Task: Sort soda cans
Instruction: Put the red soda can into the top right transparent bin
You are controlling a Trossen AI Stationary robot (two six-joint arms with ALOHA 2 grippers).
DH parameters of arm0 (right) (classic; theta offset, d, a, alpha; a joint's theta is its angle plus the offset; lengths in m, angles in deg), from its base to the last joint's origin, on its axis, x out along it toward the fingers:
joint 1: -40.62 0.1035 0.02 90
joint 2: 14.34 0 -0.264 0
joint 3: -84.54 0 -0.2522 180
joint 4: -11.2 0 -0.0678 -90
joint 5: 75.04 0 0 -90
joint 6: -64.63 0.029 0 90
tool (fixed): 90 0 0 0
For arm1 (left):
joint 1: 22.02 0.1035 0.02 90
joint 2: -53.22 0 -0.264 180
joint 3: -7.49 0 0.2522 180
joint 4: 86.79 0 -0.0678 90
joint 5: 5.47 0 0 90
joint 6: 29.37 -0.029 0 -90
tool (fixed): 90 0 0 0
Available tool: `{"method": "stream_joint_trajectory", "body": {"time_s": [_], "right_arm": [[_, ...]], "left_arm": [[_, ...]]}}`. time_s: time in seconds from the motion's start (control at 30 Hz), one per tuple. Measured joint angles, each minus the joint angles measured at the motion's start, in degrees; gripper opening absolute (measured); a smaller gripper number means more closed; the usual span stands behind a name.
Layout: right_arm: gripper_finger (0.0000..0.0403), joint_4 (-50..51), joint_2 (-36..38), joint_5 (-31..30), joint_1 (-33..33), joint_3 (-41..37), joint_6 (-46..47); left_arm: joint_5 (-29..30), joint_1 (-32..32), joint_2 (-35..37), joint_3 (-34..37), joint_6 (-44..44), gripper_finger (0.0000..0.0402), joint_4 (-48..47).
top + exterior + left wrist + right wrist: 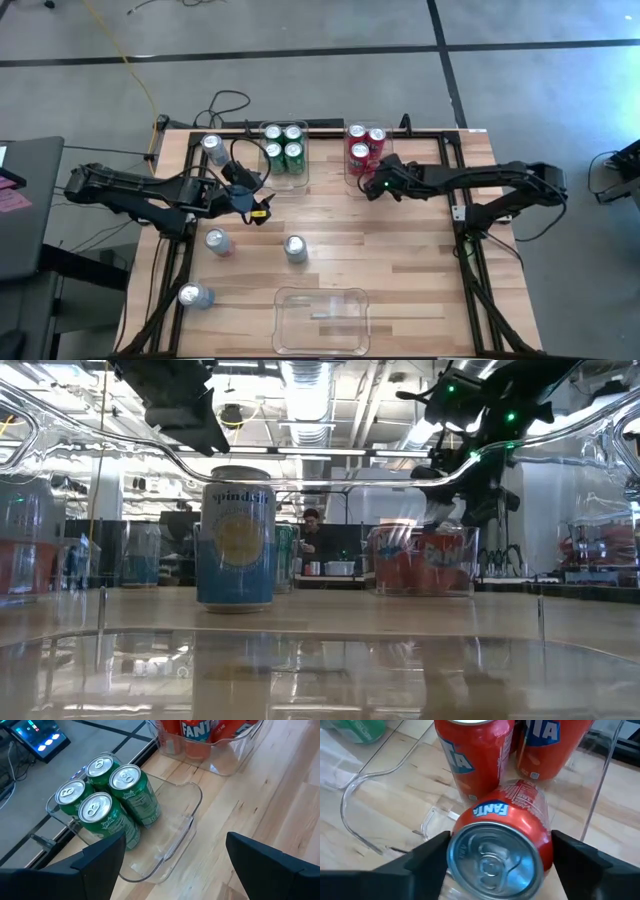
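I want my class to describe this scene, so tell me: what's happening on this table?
A two-armed robot is sorting cans by colour. The right gripper has a red can between its fingers at the red bin, where other red cans stand. Four green cans fill the next bin. The left gripper hovers open nearby. Four silver cans remain loose; the front bin holds none.

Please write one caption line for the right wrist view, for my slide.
Right gripper fingers either side of a red Fanta can at the clear bin holding more red cans.
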Motion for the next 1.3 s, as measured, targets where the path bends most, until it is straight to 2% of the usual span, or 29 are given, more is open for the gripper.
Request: {"method": "stream_joint_trajectory", "body": {"time_s": [0.1, 0.13, 0.4, 0.53, 0.77, 0.9, 1.03, 1.3], "right_arm": [[0.0256, 0.22, 0.01, 0.02, -0.01, 0.0, -0.39], [0.0253, 0.26, 0.01, 0.03, -0.01, 0.0, -0.5], [0.0253, 10.84, -0.26, 2.43, -0.45, 6.86, -2.96], [0.0253, 15.17, -0.12, 7.29, -2.62, 12.77, -7.64], [0.0253, 21.2, -1.84, 22.35, -14.3, 20.84, -16.64], [0.0253, 25.17, -5.15, 26.87, -20.71, 22.8, -19.44], [0.0253, 25.71, -9.5, 30.79, -23.72, 23.11, -21.59], [0.0264, 25.14, -14.04, 31.67, -23.63, 23.9, -23.99]], "left_arm": [[0.0, 0.01, 0.0, 0.0, 0.0, 0.0338, -0.01], [0.0, -0.01, 0.0, 0.0, 0.02, 0.0338, -0.01], [0.0, 0.0, 0.0, 0.0, 0.42, 0.0338, 0.01], [0.0, 0.0, 0.0, 0.0, 0.42, 0.0338, 0.06], [0.02, 0.01, 0.0, 0.0, 0.42, 0.0338, 0.21], [0.02, -0.01, 0.0, 0.0, 0.4, 0.0338, 0.21], [0.02, -0.01, 0.0, 0.0, -0.14, 0.0338, 0.21], [0.07, 0.01, 0.0, 0.0, -1.36, 0.0338, 0.26]]}}
